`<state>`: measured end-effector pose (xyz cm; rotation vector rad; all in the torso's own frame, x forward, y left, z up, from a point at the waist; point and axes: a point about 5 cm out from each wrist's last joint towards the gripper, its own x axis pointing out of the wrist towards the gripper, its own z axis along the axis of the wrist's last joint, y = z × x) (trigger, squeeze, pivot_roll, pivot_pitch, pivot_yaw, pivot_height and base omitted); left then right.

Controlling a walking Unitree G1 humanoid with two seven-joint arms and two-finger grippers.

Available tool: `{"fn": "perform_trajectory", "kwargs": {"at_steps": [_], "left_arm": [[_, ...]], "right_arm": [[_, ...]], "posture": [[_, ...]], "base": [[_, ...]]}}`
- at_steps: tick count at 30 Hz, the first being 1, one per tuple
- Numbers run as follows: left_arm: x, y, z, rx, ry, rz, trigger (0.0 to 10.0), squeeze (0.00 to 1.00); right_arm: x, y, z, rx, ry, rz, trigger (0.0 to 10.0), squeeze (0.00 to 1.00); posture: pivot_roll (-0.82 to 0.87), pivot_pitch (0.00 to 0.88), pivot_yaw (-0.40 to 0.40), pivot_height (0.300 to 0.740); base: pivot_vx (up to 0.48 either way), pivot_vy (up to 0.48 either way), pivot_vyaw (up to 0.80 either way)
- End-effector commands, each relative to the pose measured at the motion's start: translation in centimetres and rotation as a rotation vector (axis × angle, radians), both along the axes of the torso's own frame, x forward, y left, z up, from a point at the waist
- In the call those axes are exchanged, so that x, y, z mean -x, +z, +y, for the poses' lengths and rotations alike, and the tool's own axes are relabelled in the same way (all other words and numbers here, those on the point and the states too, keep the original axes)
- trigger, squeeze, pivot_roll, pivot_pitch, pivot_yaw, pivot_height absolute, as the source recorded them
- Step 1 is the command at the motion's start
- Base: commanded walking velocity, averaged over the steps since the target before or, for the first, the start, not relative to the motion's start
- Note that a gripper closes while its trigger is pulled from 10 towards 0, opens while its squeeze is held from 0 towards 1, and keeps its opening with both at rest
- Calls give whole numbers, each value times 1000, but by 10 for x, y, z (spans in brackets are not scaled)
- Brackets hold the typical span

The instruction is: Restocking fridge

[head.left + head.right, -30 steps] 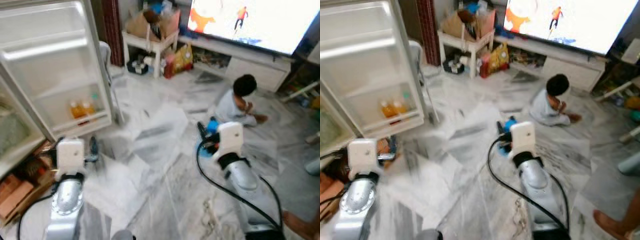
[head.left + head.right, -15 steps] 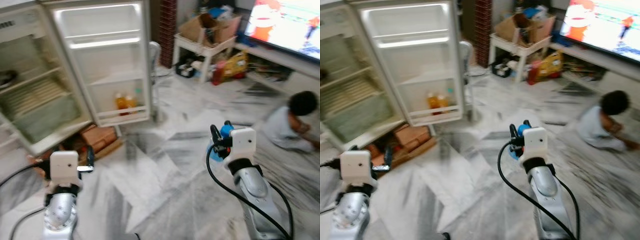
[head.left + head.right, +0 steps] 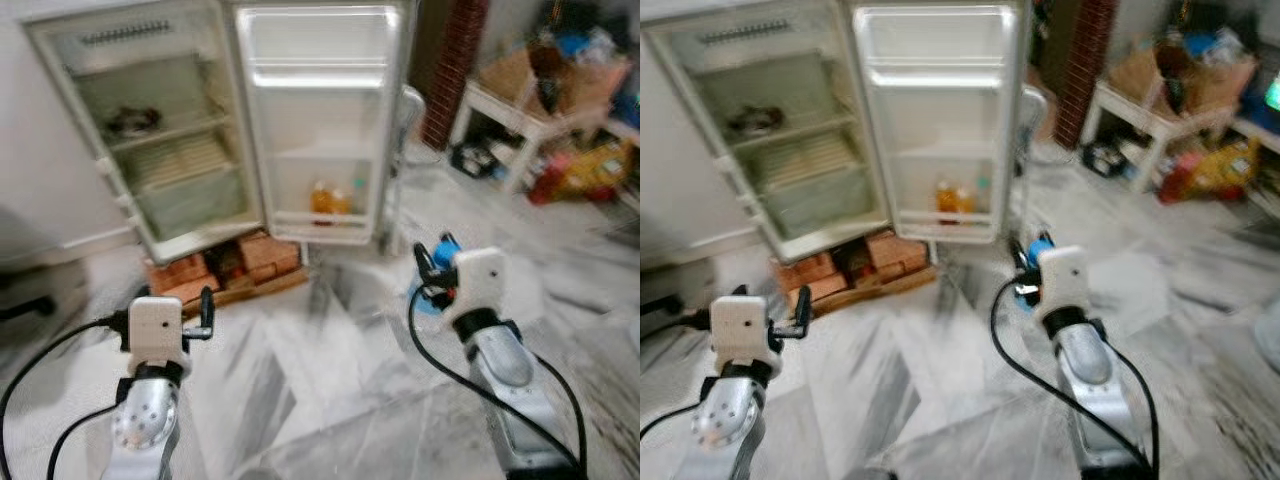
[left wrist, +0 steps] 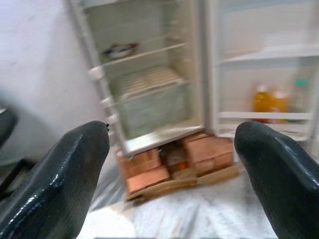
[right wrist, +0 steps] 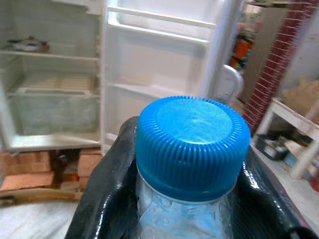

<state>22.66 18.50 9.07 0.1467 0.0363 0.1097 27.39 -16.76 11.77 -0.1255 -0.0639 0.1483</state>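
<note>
The fridge (image 3: 180, 150) stands open at 11 o'clock on bricks (image 3: 225, 265), its door (image 3: 318, 120) swung wide with orange bottles (image 3: 330, 200) on the lowest door shelf. The right hand (image 5: 187, 199) is clenched around a blue-capped bottle (image 5: 192, 144), held at about 1 o'clock over the marble floor (image 3: 330, 400). The left hand (image 4: 172, 149) at 10 o'clock is released, fingers (image 4: 65, 169) spread and holding nothing.
</note>
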Motion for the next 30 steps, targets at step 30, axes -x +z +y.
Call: {"fn": "perform_trajectory", "kwargs": {"at_steps": [30], "left_arm": [[-11,6,-4,-20,-95,-20,10000,0]], "right_arm": [[-3,15,16,-53,142,-68,10000,0]], "posture": [[75,0,-45,740]], "base": [[263,306,98]]}}
